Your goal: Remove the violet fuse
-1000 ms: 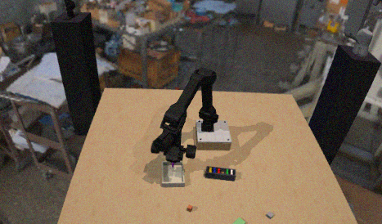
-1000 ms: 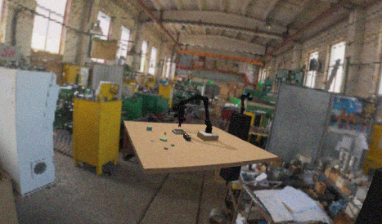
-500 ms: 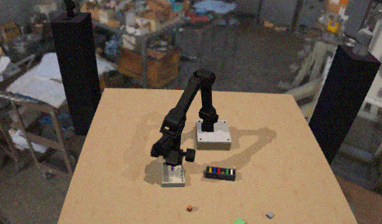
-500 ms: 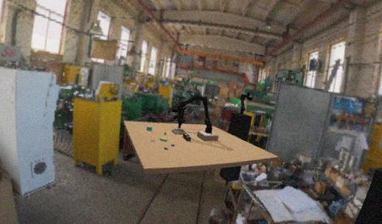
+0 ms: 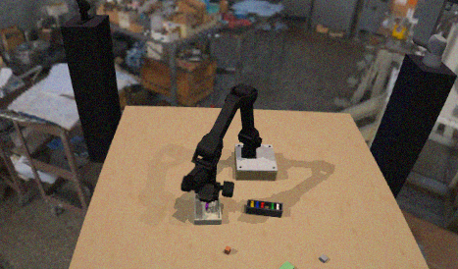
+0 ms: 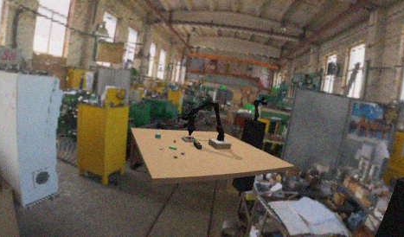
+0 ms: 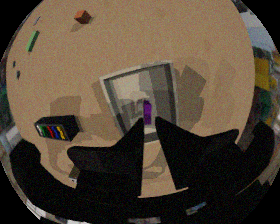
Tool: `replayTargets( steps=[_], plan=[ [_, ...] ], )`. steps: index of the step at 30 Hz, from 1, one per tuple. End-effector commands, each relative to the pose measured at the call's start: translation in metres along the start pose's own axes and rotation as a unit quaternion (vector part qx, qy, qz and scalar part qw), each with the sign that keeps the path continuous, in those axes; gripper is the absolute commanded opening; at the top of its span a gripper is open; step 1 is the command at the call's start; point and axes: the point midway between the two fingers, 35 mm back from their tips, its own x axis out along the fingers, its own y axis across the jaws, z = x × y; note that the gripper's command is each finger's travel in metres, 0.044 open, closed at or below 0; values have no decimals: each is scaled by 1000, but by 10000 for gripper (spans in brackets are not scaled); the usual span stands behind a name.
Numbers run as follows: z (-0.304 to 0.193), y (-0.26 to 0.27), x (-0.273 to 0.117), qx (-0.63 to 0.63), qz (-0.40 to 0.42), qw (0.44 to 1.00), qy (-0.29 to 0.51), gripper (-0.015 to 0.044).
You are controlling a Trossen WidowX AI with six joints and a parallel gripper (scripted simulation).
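Note:
The violet fuse [image 5: 207,206] [image 7: 147,113] is upright or nearly so, within the outline of the tray [image 5: 208,222] [image 7: 133,87]. Whether it touches the tray floor cannot be told. My gripper [image 5: 207,200] [image 7: 149,120] is low over the tray, its fingertips slightly apart. In the wrist view a gap shows beside the fuse, which is not clamped. The dark fuse block [image 5: 264,213] [image 6: 198,145] stands apart from the tray, with yellow, blue, red, green and white fuses in it. The fingers partly hide the tray's near end in the wrist view.
The arm's pale base [image 5: 255,170] [image 6: 220,144] stands behind the fuse block. An orange-brown cube [image 5: 228,250] [image 7: 83,17], a green piece [image 5: 286,266] [image 7: 33,41] and a small grey block [image 5: 324,258] lie farther out. A teal object [image 6: 157,136] stands near the table's edge.

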Motion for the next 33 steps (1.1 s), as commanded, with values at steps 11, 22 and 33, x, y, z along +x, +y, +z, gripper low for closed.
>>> replayTargets(
  steps=[11, 22, 33],
  plan=[
    [0, 0, -34, -3, 1, 1000, 1, 330],
    [0, 0, -37, -3, 1, 1000, 1, 330],
    [0, 0, -36, 0, 0, 1000, 1, 330]
  ],
)
